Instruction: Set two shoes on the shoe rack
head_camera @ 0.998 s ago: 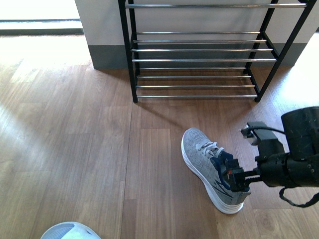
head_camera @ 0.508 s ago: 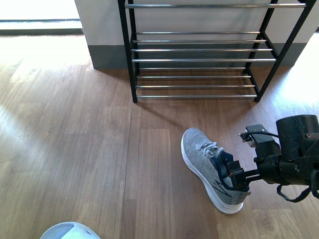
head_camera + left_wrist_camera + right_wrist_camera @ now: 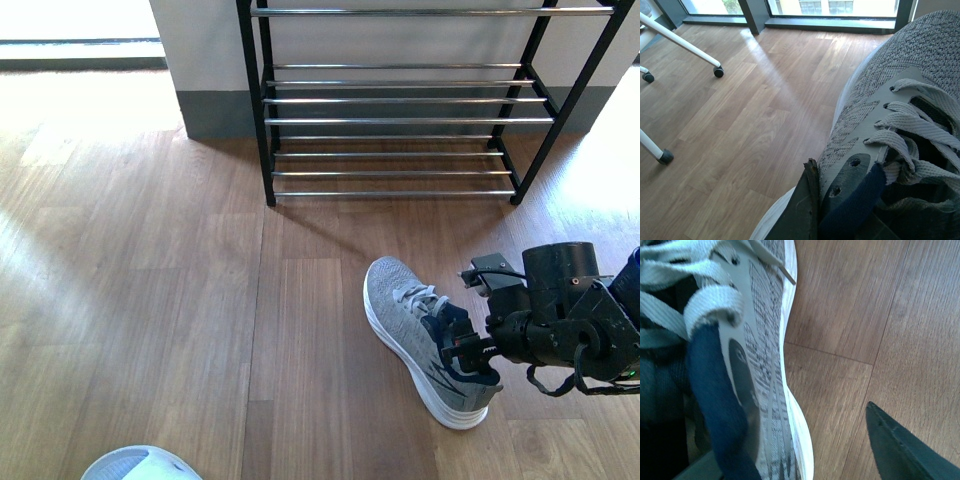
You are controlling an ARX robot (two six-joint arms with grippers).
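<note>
While grey sneaker [image 3: 415,330] lies toe toward shoe rack [image 3: 400,120], bare floor [image 3: 150,300] between them, right gripper [image 3: 464,350] sits low at right, jaws spread astride heel collar, outer finger [image 3: 900,450] clear of shoe.

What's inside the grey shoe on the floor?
The grey shoe shows dark navy lining and one finger of the right tool inside. Its toe end is hidden under the laces.

The right arm [image 3: 560,325] is black, with a drum-shaped joint, looping cables and a dark pincer [image 3: 468,347].
</note>
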